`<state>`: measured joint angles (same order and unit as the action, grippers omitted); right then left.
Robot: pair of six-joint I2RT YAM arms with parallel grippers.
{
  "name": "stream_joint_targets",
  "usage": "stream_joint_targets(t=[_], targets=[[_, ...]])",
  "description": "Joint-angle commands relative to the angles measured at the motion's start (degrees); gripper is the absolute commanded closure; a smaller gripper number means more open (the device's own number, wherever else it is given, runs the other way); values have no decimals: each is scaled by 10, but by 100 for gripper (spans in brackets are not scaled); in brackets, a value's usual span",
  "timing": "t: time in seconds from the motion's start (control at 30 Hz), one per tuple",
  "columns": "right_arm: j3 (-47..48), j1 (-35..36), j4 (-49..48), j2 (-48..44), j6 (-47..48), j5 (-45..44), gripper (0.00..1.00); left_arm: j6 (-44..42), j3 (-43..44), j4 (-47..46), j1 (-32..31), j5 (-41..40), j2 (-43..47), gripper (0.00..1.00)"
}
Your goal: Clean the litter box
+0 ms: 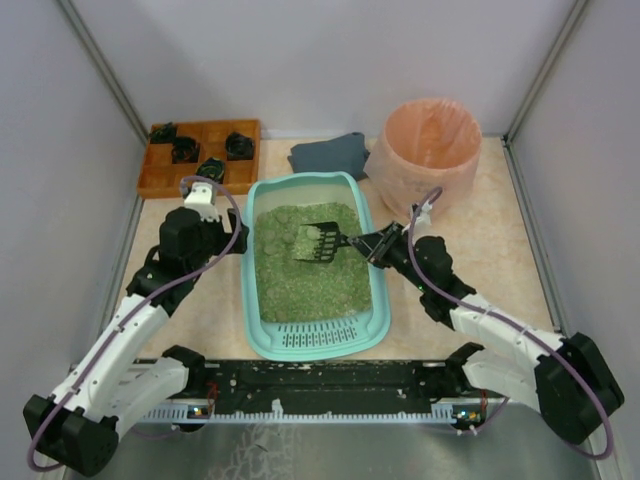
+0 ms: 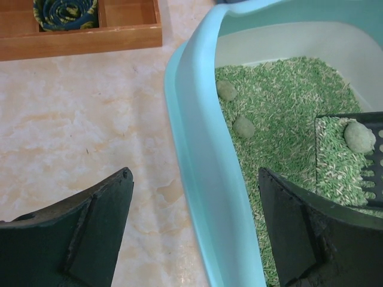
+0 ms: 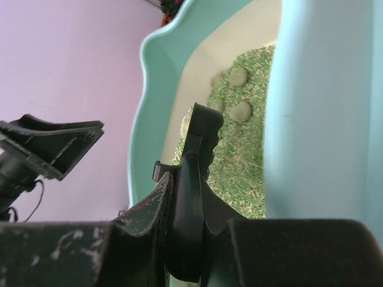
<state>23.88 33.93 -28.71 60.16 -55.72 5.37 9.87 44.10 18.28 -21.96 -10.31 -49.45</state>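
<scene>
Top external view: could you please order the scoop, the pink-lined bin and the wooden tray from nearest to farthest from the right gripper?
1. Scoop: held in the right gripper, reaching left over the litter box.
2. Pink-lined bin: just beyond the gripper, at the far right of the table.
3. Wooden tray: far left corner, across the litter box.

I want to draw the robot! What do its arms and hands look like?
Both the left arm and right arm have white tube parts, chunky black joints and a thin purple cable looping alongside. The left hand and right hand each have two black wedge-shaped fingers, scuffed on the right one.
</scene>
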Motion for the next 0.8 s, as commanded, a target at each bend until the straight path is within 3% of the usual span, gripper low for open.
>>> stream_joint_targets(t=[0.0, 0.13, 0.3, 0.5, 0.67, 0.77], targets=[[8, -10, -4, -68, 4, 13, 100, 11, -3, -55, 3, 2, 6, 9], [-2, -24, -12, -90, -28, 8, 100, 12, 10, -85, 4, 19, -16, 8], [5, -25, -79, -46, -53, 80, 100, 19, 27, -129, 9, 52, -41, 2], [-17, -46, -14, -110, -42, 10, 100, 40, 73, -131, 30, 51, -83, 0], [-29, -46, -113, -53, -68, 102, 100, 50, 84, -162, 61, 56, -110, 0], [-42, -59, -69, -94, -48, 65, 100, 47, 90, -183, 70, 48, -119, 0]])
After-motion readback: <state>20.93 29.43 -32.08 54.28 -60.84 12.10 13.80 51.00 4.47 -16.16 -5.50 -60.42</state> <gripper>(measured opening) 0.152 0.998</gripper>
